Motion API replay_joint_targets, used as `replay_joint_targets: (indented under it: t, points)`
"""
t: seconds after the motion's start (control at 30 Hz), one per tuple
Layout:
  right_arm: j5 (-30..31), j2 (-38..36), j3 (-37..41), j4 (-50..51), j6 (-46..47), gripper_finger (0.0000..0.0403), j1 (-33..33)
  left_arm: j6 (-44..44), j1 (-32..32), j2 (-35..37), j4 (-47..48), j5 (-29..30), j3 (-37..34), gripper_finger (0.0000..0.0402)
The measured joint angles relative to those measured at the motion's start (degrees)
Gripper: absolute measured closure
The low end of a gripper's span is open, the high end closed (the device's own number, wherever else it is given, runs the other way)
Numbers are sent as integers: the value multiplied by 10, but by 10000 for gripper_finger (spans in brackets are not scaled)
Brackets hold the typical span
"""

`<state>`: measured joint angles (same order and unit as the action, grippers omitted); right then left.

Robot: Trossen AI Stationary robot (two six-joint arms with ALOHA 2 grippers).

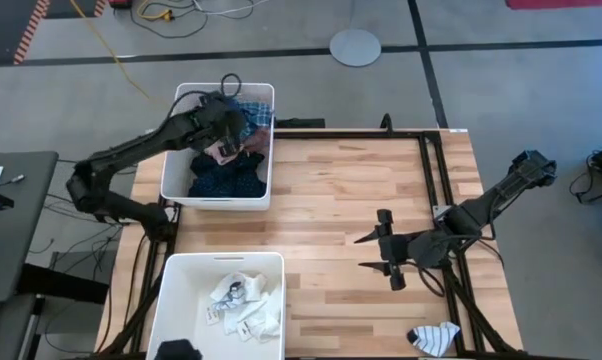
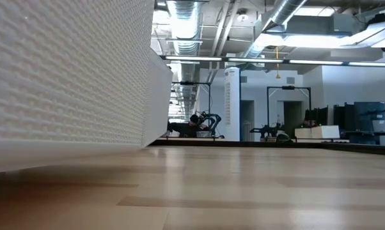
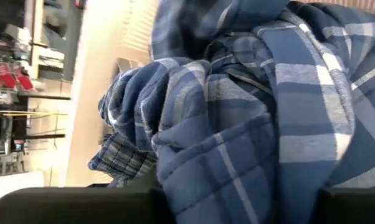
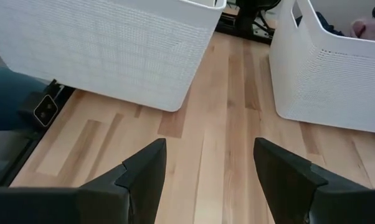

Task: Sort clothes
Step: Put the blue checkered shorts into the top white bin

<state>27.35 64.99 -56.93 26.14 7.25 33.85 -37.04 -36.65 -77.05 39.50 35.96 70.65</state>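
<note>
My left gripper [image 1: 226, 140] is over the far white bin [image 1: 181, 185], down among the clothes in it. The blue plaid shirt [image 3: 250, 112] fills the left wrist view. It bunches between the finger bases, which stand only a little apart, and hides the fingertips. The shirt [image 1: 253, 112] lies in the bin with a navy dotted piece [image 1: 226, 180] and a pink piece [image 4: 369, 28]. White socks [image 1: 243, 305] lie in the near bin [image 1: 171, 270]. A striped sock [image 1: 433, 338] lies flat on the table's near right. My right gripper [image 1: 381, 250] is open and empty above the table's middle right. My left gripper touches the blue plaid shirt: a thick, many-folded bunch of it [image 3: 237, 180] lies between the slightly open fingers and over them. The cloth hides the fingertips, so I cannot tell whether they pinch it. The shirt rests on the other clothes in the far bin.
The two white bins stand along the table's left side, with a gap of bare wood [image 4: 237, 124] between them. The near bin's wall [image 2: 64, 70] fills the left of the low view. A black frame [image 1: 436, 180] runs along the table's right.
</note>
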Motion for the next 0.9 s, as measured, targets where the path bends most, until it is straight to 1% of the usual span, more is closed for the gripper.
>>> replay_joint_targets:
  t: [0.1, 0.27, 0.37, 0.67, 0.9]
  points:
    - [0, 0, 0, -1, 3, 148, 0, 0, -3, -24, 16, 0, 0, 307]
    - [0, 0, 0, 0, 14, 148, 10, 7, -4, -62, 49, 1, 0, 303]
    - [0, 0, 0, 0, 18, 148, 18, 7, -4, -73, 56, 1, 0, 302]
    - [0, 0, 0, 0, 24, 148, 22, 33, -4, -72, 55, -10, 0, 296]
    - [0, 0, 0, 0, 24, 148, 22, 39, -1, -46, 52, -12, 0, 259]
